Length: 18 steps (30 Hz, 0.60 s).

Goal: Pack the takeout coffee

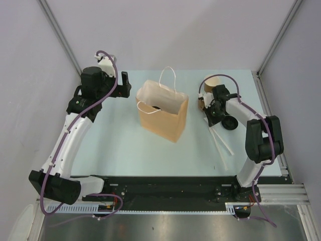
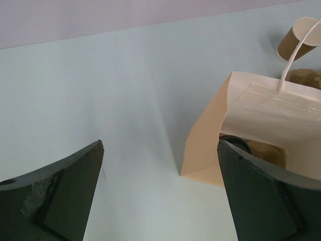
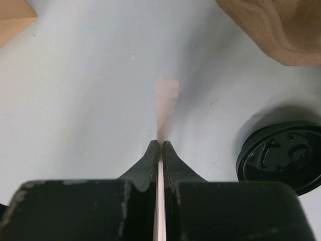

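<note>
One kraft cup (image 1: 211, 82) stands open, without a lid, at the back right; it also shows in the left wrist view (image 2: 295, 41). A loose black lid (image 1: 229, 123) lies upside down on the table, seen close in the right wrist view (image 3: 283, 156). The tall paper bag (image 1: 163, 111) stands open in the middle, with a dark round lid (image 2: 234, 142) showing inside it. My right gripper (image 3: 160, 144) is shut on a thin pale straw in its wrapper, just above the table. My left gripper (image 2: 160, 150) is open and empty, left of the bag (image 2: 210, 140).
The brown cardboard carrier (image 3: 278, 27) lies just beyond the right gripper, and also shows behind the bag (image 2: 305, 77). Another white straw lies on the table near the right arm. Grey walls close in the table at the back and sides.
</note>
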Each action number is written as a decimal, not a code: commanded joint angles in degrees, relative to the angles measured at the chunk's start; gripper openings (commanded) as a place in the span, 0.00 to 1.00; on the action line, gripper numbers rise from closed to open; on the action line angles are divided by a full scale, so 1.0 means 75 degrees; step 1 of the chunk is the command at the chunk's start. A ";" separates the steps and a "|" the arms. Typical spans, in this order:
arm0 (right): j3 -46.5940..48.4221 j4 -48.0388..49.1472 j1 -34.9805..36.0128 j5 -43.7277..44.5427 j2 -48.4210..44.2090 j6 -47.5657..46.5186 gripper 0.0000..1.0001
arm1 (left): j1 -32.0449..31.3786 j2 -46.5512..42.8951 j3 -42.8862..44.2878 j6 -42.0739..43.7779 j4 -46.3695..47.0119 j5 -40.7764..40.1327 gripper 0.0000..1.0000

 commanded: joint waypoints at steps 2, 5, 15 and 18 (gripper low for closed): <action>0.0064 -0.0116 -0.0028 -0.0276 -0.0095 -0.0084 0.09 | 0.0053 -0.0004 -0.0024 -0.0036 0.0300 0.0091 1.00; 0.0052 -0.0092 -0.0109 -0.0170 0.0069 -0.0154 0.21 | 0.0053 0.0020 0.0011 -0.0024 0.0265 0.0067 1.00; 0.0029 -0.0596 -0.0626 -0.0088 0.0187 -0.0600 0.31 | 0.0053 0.0090 0.0069 0.0023 0.0206 0.0114 1.00; 0.0017 -0.0619 -0.0521 -0.0111 0.0257 -0.0530 0.31 | 0.0053 0.0137 0.0093 0.0023 0.0171 0.0126 1.00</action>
